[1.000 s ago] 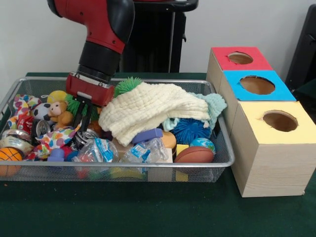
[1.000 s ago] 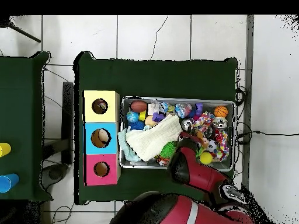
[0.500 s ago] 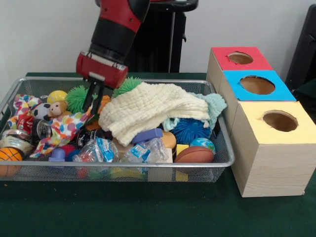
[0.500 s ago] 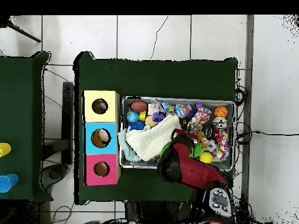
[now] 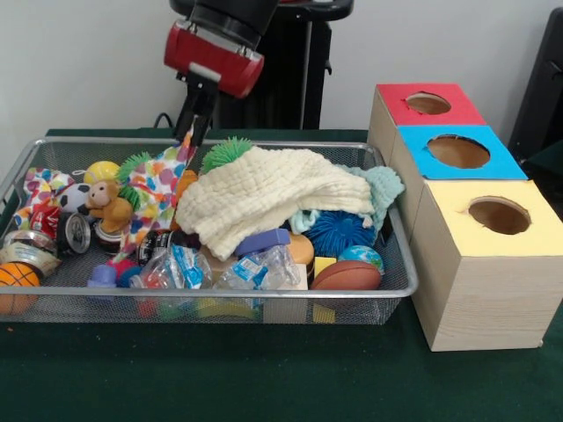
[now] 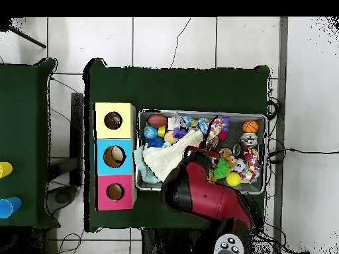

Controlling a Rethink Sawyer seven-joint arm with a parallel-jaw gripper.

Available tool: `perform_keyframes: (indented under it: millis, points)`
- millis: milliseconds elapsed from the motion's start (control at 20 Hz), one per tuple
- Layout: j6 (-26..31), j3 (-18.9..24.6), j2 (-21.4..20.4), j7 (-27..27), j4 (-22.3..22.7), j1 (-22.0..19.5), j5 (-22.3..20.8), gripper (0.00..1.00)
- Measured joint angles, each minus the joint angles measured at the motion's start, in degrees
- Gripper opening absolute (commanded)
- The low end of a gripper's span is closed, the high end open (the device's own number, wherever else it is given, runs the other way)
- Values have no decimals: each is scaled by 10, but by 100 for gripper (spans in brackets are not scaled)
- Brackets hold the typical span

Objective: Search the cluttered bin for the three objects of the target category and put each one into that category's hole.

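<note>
My gripper (image 5: 192,132) is shut on the top corner of a polka-dot cloth (image 5: 154,189). It holds the cloth up above the left half of the silver wire-mesh bin (image 5: 220,303). The cloth hangs down, and its lower end still touches the clutter. A second polka-dot cloth (image 5: 40,186) lies at the bin's left end. A third does not show. The yellow-topped box's round hole (image 5: 499,215) is at the near right, apart from the gripper. In the overhead view the arm (image 6: 198,192) covers the gripper, and the yellow box's hole (image 6: 113,120) lies left of the bin (image 6: 198,111).
A cream waffle cloth (image 5: 273,193) and a mint knitted cloth (image 5: 383,185) lie over the bin's middle and right. Balls, cans and toys fill the rest of it. The blue-topped box (image 5: 457,151) and the red-topped box (image 5: 428,104) stand behind the yellow one.
The gripper has risen out of the clutter and moved slightly right. It has pulled the polka-dot cloth up with it, from lying in the bin to hanging.
</note>
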Motion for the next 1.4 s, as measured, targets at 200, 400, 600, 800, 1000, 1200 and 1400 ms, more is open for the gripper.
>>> perform_keyframes:
  millis: [200, 400, 600, 800, 1000, 1200, 1400]
  points:
    - [42, -18, -34, 0, 2, 34, 13, 0]
    - [106, 4, -85, 0, 20, 37, 44, 0]
    - [139, 50, -131, 0, 52, 20, 83, 0]
    - [140, 90, -157, 0, 79, 5, 114, 0]
    - [140, 104, -169, 0, 90, 24, 141, 0]
    - [148, 101, -170, 0, 88, 65, 155, 0]
    - [189, 98, -167, 0, 68, 107, 165, 0]
